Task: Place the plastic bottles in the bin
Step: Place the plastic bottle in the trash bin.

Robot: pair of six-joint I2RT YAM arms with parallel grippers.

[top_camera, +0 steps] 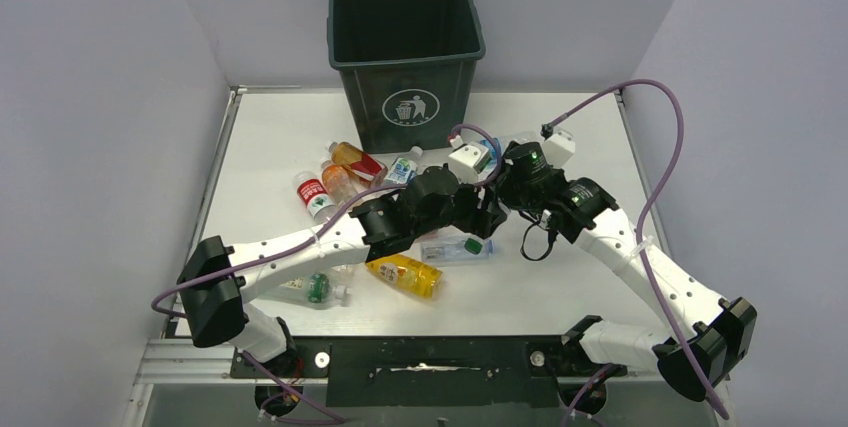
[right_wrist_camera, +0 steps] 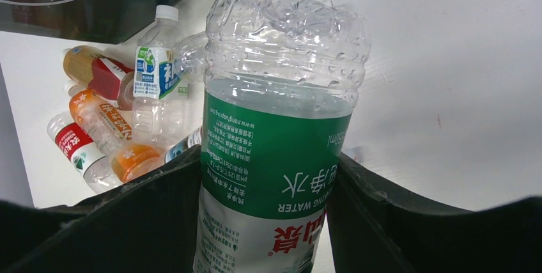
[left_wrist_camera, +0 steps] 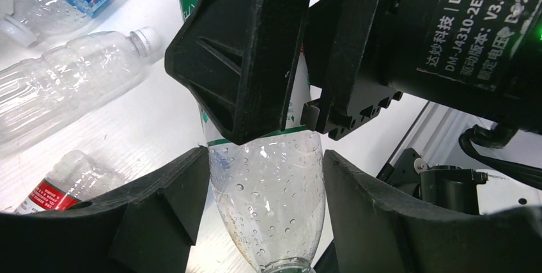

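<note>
Both my pincers grip one green-labelled bottle (right_wrist_camera: 281, 49). My right pincer (right_wrist_camera: 267, 158) is clamped round the label, and my left pincer (left_wrist_camera: 263, 158) round the clear part just beyond it. The bottle's long axis runs from one pincer straight into the other. The bin (top_camera: 400, 97) stands at 11 o'clock from the grip, on my left arm's side. The other bottles (top_camera: 340, 177) lie at 9 o'clock. I judge one pincer must let go first.

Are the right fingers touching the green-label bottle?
Touching. In the right wrist view both right fingers press against the sides of the green-label bottle, with no gap.
</note>
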